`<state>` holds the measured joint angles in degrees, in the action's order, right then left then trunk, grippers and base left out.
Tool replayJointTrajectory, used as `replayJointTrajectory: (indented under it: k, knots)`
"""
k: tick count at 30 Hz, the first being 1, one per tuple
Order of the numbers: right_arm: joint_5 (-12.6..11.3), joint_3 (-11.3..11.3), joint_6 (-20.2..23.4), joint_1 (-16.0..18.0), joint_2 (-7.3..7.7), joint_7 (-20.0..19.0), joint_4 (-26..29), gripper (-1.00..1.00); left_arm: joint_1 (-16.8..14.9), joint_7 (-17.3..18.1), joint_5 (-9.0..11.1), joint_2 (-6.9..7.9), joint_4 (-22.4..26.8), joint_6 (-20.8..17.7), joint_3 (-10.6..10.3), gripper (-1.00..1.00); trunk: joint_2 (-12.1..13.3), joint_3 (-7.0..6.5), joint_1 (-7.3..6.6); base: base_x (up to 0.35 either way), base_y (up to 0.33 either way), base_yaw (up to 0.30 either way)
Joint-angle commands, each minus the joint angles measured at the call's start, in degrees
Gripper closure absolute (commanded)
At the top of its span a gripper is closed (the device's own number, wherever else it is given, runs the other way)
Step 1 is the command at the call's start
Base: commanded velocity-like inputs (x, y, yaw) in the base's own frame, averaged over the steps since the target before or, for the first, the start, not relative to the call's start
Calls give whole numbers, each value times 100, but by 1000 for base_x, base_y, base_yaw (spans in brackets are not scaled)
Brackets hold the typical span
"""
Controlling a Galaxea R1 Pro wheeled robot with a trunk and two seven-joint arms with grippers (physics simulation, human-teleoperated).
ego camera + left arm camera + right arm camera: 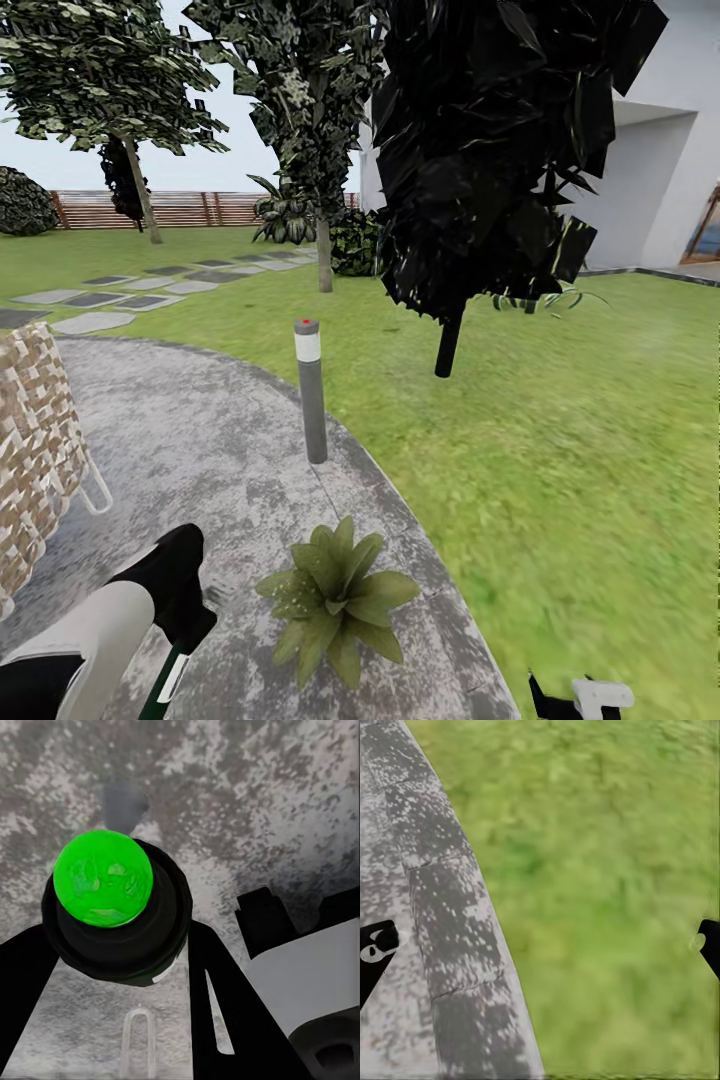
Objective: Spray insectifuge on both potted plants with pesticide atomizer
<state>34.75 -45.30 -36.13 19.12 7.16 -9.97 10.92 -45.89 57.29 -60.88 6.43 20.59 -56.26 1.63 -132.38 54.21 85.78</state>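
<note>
One potted plant (pixel 335 598), a rosette of broad pointed green leaves that hide its pot, stands on the mottled grey patio (pixel 200 440) near its right rim. The second potted plant is out of view. My left gripper (pixel 172 640) hangs low just left of that plant, shut on the pesticide atomizer (pixel 163 688), whose dark green body and white label poke out below the fingers. In the left wrist view the atomizer (pixel 103 879) shows its bright green round top between the black fingers (pixel 214 990). My right gripper (pixel 540 945) is open over the patio edge and the lawn, holding nothing.
A grey bollard lamp (pixel 311 392) stands at the patio rim behind the plant. A woven chair (pixel 30 450) sits at the left. On the lawn (pixel 560 450) rises a dark-leaved tree (pixel 449 340); stepping stones (pixel 95 322), a wooden fence (pixel 190 208) and a white house (pixel 660 180) lie beyond.
</note>
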Motion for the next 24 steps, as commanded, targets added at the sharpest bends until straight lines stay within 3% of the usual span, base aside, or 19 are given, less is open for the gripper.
replayJointTrajectory:
  k: [1,9,13,19,24]
  knots:
    - [6,-49,-17,4,1,-51,-2,-100,0,54,-55,-1,10,-26,20,100,-2,5,-3,-110,0,0]
    - [6,-49,-17,4,-4,-53,-2,-100,-109,63,-45,-36,104,-74,15,100,-2,5,-3,-20,0,0]
    - [6,-49,-17,4,-4,-51,-2,-100,-463,83,10,-82,133,-86,29,100,-2,5,-3,0,0,0]
    - [-2,-49,-17,4,-4,-51,-2,-100,-440,96,23,-82,58,-62,46,100,-2,5,-3,0,0,18]
    - [-3,-49,-20,4,-4,-41,4,-100,-256,107,16,-83,54,-59,48,100,-2,5,-3,0,0,224]
